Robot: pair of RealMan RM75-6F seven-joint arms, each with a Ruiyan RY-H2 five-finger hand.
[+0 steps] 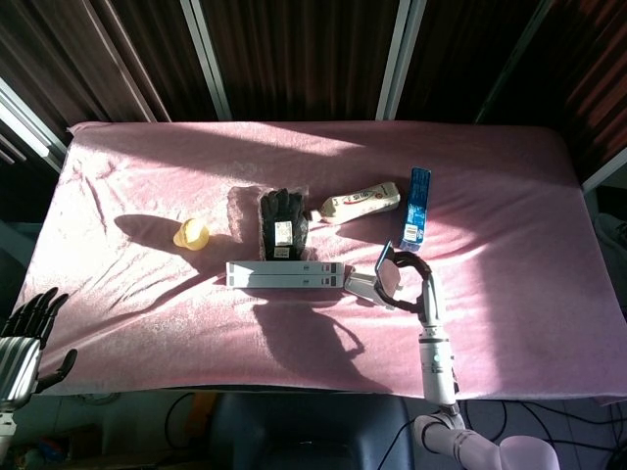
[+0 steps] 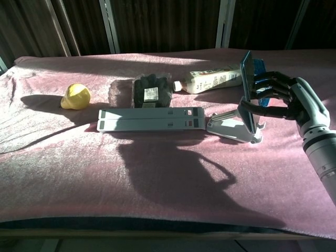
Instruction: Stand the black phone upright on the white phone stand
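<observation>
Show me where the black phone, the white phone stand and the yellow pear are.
black phone point(image 2: 246, 79), chest view, on its thin upright edge.
white phone stand point(image 2: 227, 128), chest view, on its flat base.
yellow pear point(image 2: 76, 97), chest view, on its rounded body.

Hard low sunlight, long dark shadows, sharp focus throughout.
</observation>
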